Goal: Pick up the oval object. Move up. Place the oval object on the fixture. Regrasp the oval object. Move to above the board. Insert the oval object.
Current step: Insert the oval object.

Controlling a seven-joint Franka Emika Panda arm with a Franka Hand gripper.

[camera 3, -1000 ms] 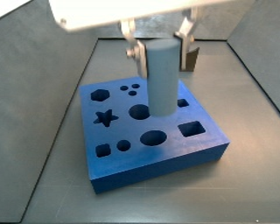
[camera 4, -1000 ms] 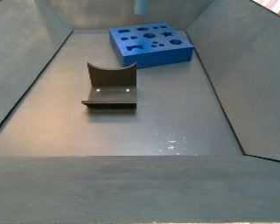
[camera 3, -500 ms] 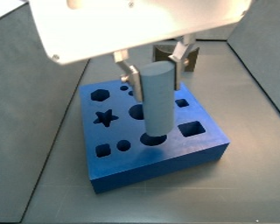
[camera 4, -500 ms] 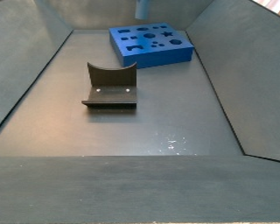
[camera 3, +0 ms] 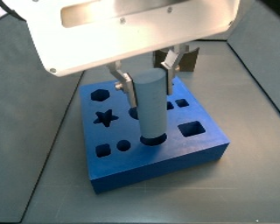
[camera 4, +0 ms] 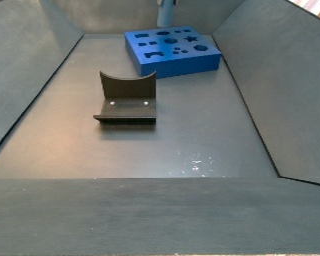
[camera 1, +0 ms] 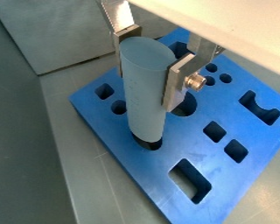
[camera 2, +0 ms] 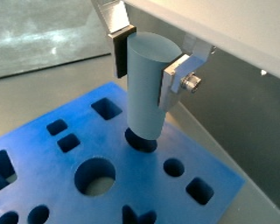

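Observation:
The oval object (camera 1: 143, 92) is a pale blue-grey peg held upright between my gripper's (camera 1: 149, 66) silver fingers. Its lower end hangs just above the oval hole of the blue board (camera 1: 108, 109). Both wrist views show this; in a wrist view the peg (camera 2: 145, 96) stands in the gripper (camera 2: 149, 61) over the board (camera 2: 60, 175). In a side view the gripper (camera 3: 145, 86) holds the peg (camera 3: 150, 109) just above the board (camera 3: 166, 157). The fixture (camera 4: 125, 100) stands empty on the floor, apart from the board (camera 4: 190, 62).
The board has several other cut-outs: star, circles, squares. Grey bin walls (camera 4: 43, 70) slope up around the floor. In a side view the fixture (camera 3: 192, 59) shows just behind the board. The large white wrist housing (camera 3: 130, 31) hides the gripper's upper part.
The gripper has come down with the peg. The peg's lower end, which hung above the board, now hangs close above the oval hole. The board and the fixture have not moved.

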